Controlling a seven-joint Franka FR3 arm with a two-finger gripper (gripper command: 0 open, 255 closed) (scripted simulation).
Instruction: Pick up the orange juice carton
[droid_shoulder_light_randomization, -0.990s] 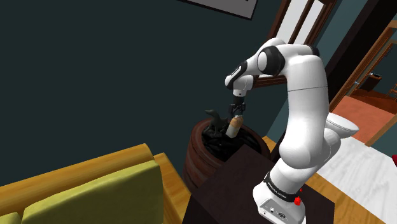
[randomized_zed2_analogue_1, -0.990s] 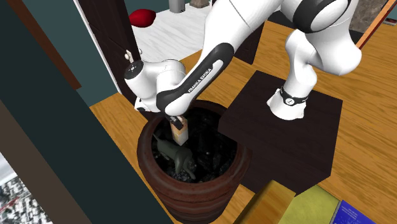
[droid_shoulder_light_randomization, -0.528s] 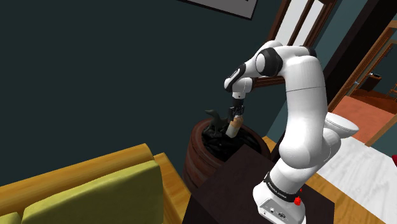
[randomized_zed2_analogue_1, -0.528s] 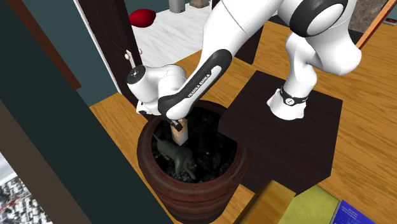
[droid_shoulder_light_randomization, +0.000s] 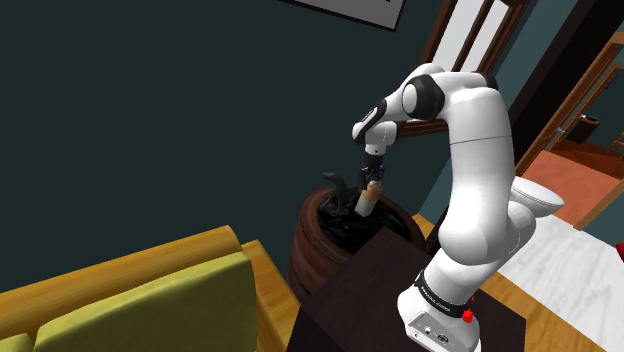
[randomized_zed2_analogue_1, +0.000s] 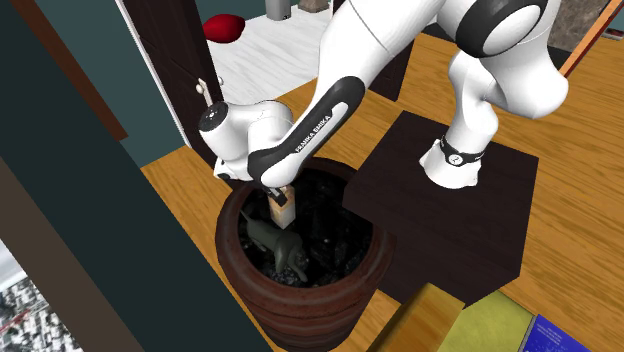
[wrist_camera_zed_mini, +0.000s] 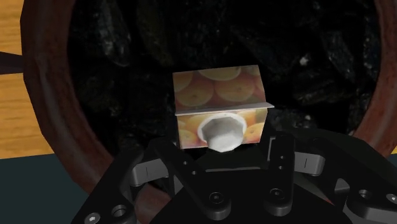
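— In the round brown tub (randomized_zed2_analogue_1: 300, 305), what is resting there?

— An orange juice carton (randomized_zed2_analogue_1: 282, 208), printed with halved oranges and topped by a white screw cap (wrist_camera_zed_mini: 222, 132). It rests tilted on the black rubble-like filling (wrist_camera_zed_mini: 318, 70) in the tub, close to the rim.

— And the hand?

— The black hand (randomized_zed2_analogue_1: 277, 191) is closed on the carton's upper end. One finger (wrist_camera_zed_mini: 159, 153) presses each side next to the cap, and the carton still rests in the tub.

— What surrounds it?

— A dark animal figurine (randomized_zed2_analogue_1: 277, 245) stands in the tub, just beside the carton. The tub sits on a wooden floor (randomized_zed2_analogue_1: 185, 185), touching the dark box (randomized_zed2_analogue_1: 450, 225) that carries the white arm (droid_shoulder_light_randomization: 480, 170). A deep teal wall (droid_shoulder_light_randomization: 150, 120) rises behind the tub. At the shoulder view's lower left is a yellow-green sofa (droid_shoulder_light_randomization: 150, 305), well apart from the carton.
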